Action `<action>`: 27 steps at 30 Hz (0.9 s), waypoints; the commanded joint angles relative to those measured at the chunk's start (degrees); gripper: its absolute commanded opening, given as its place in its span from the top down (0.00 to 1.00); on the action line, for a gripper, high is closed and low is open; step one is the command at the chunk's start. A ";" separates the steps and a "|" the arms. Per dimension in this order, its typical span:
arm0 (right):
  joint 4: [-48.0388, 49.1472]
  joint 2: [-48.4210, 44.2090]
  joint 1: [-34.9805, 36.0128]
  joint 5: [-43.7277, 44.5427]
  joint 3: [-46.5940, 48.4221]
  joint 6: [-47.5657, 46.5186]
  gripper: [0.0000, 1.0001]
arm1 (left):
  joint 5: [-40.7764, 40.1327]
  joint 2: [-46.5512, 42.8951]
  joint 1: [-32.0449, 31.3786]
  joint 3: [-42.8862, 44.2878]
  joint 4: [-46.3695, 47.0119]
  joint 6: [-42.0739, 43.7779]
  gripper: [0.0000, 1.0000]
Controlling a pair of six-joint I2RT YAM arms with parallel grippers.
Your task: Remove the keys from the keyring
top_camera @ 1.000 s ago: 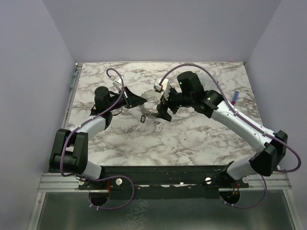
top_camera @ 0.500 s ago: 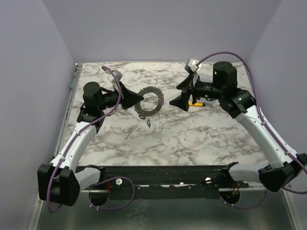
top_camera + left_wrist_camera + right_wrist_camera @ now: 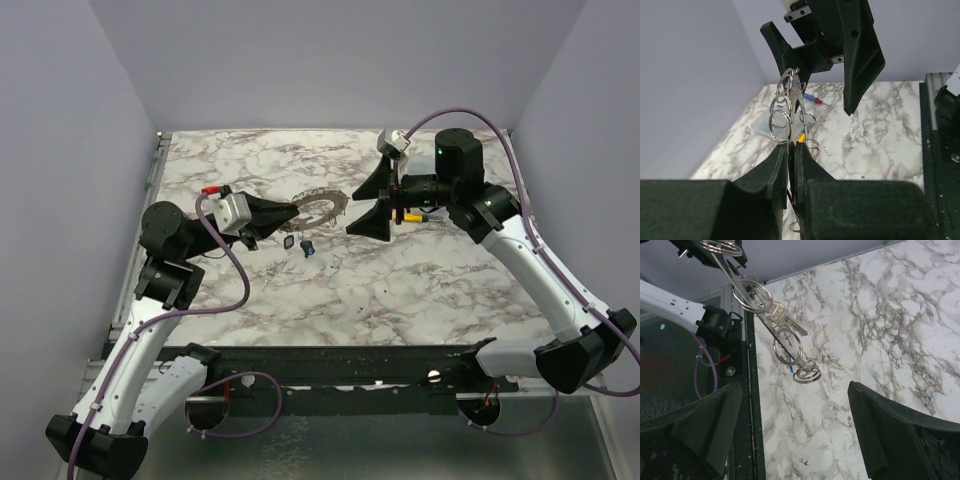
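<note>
Behind our right claw (image 3: 354,212), partly hidden by its fingers, a yellow-handled tool (image 3: 411,214) lies on the table. From the left wrist we see a clear plastic box (image 3: 762,129) and a blue screwdriver with a red collar (image 3: 813,98), both on the table past the left claw (image 3: 292,210). The right claw's black fingers stand in the way there, filling the upper part of that view.

The table (image 3: 420,290) is white marble with grey veins. Plain lilac walls (image 3: 60,150) close it in on three sides.

Our left claw is clenched on the rim of the keyring (image 3: 322,205), its fingers (image 3: 777,160) pressed together with the metal edge pinched between them. It holds the keyring up off the marble and out toward the right claw. Small split rings (image 3: 781,117) are threaded along the keyring's rim.

The right claw is spread wide and grips nothing. Its two fingers stand well apart just beside the far edge of the keyring, and we see no contact with it.

From the right wrist, a bare silver key (image 3: 790,326) hangs from one of the split rings. From above, a black-headed key (image 3: 290,243) and a blue-headed key (image 3: 307,249) show just under the left claw's tips. We cannot tell whether those two touch the table.
</note>
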 commanded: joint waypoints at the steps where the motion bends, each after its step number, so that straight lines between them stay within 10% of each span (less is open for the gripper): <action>1: 0.87 0.31 -0.11 -7.06 0.44 -2.08 0.02 | 1.35 -1.41 -0.97 1.62 -0.77 11.04 1.00; 9: 0.76 2.25 -0.14 -7.77 2.97 -5.35 0.03 | 1.00 -2.12 -1.77 2.41 -1.18 12.16 1.00; 20: -1.19 -2.65 -3.01 5.43 1.80 -3.12 0.04 | -33.46 3.81 -1.61 6.39 1.71 -14.53 1.00; 24: -1.47 -4.71 -4.78 6.48 -0.56 -2.74 0.03 | -6.03 2.30 -3.08 4.63 11.48 -6.61 1.00; 27: -2.37 -6.07 -5.28 5.46 -1.53 -3.20 0.03 | -3.63 -4.14 -6.44 2.83 -1.81 24.94 1.00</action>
